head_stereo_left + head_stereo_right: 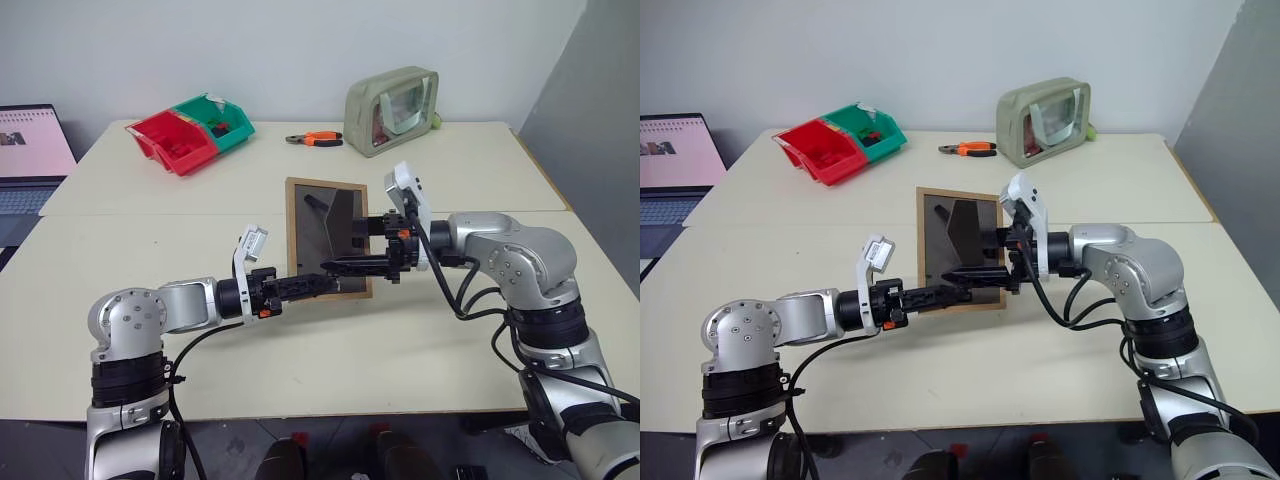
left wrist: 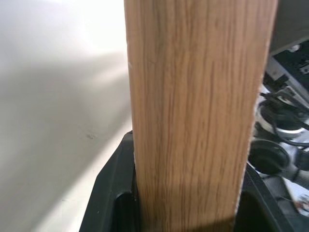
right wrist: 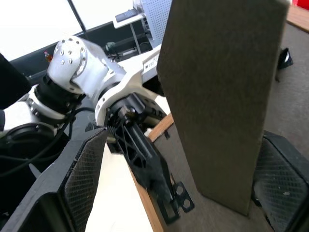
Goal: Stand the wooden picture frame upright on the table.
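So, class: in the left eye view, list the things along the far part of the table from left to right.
Open laptop → red plastic bin → green plastic bin → orange-handled pliers → greenish zip pouch.

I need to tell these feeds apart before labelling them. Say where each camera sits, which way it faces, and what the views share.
Left eye, right eye: head-mounted, looking forward and down over both arms at the table; the left gripper clamps the wooden picture frame.
Left wrist: looks along its fingers at the frame's wooden edge.
Right wrist: looks between its open fingers at the stand and the left gripper.
Shared: every view shows the frame.
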